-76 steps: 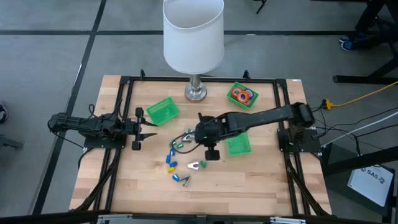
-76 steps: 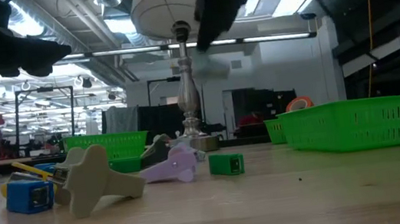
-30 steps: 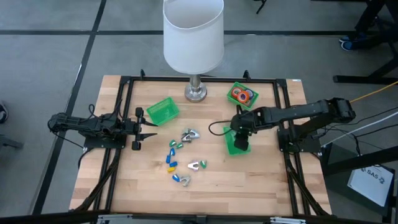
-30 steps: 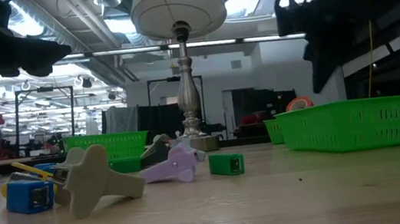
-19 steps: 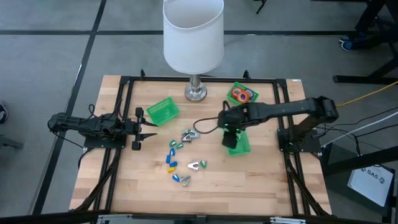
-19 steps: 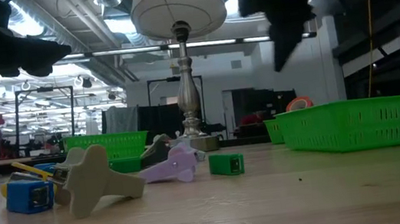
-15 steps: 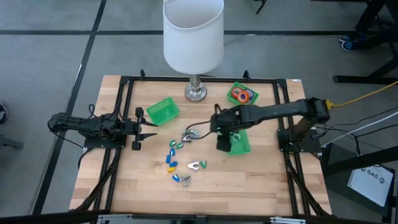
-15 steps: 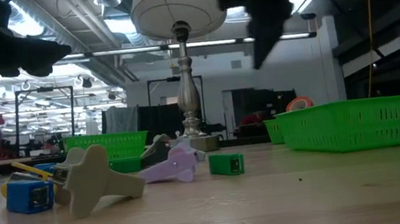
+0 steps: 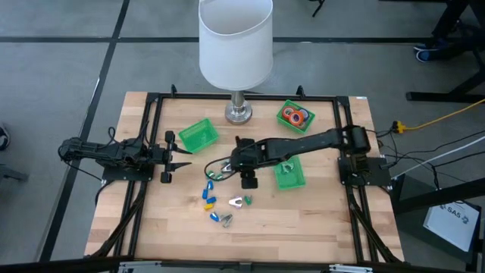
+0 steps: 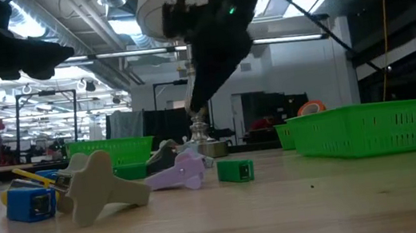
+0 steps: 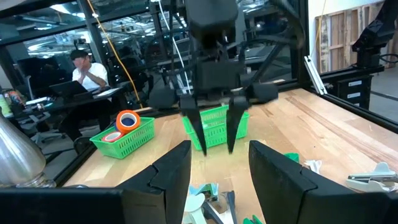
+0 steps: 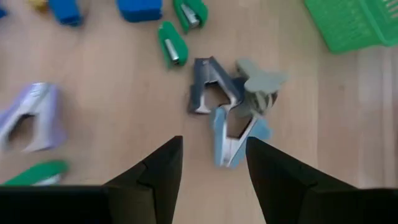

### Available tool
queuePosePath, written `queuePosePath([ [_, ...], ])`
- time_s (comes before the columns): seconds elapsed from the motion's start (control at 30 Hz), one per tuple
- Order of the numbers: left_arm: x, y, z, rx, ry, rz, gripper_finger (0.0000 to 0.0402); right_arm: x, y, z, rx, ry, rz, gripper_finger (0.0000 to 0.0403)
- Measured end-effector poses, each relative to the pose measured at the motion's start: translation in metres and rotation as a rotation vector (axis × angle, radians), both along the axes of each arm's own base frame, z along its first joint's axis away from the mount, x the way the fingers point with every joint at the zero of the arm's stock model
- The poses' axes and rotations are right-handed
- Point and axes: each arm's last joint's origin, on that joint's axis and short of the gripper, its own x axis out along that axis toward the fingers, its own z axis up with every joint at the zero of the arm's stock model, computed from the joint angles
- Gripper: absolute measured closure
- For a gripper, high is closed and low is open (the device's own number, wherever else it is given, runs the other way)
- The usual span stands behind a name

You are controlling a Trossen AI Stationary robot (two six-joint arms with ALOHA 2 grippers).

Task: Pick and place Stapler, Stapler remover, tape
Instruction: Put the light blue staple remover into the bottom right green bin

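Lying mid-worktop (image 9: 318, 227), a cluster of three staple removers (image 12: 233, 106) is sitting directly under the right gripper (image 12: 211, 165), among small green staplers (image 12: 172, 43). Removers are looking light, rigid, slick plastic and metal; likely best pinched across the winged handles. The light-blue one is running lengthwise toward the gripper, claws pointing away from it. Right gripper is hanging above them, fingers spread, holding nothing. Left gripper (image 9: 182, 158) is waiting at the worktop's left side, fingers parted, empty. Tape (image 9: 295, 116) is resting in the far green bin (image 9: 281, 108).
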Motion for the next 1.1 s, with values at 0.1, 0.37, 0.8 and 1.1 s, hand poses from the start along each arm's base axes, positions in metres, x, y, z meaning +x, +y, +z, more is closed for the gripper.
queuePosePath([
  [0.1, 0.000, 0.000, 0.000, 0.000, 0.000, 0.000, 0.0245, 0.007, 0.000, -0.013, -0.030, -0.007, 0.017, 0.0223],
  [0.37, 0.000, 0.000, 0.000, 0.000, 0.000, 0.000, 0.0245, 0.018, -0.001, -0.040, -0.039, 0.000, 0.026, 0.0233],
  [0.8, 0.000, 0.000, 0.000, 0.000, 0.000, 0.000, 0.0245, 0.021, -0.006, -0.056, -0.085, 0.024, -0.006, 0.0338],
  [1.1, 0.000, 0.000, 0.000, 0.000, 0.000, 0.000, 0.0245, 0.021, -0.009, -0.055, -0.092, 0.022, -0.016, 0.0394],
])
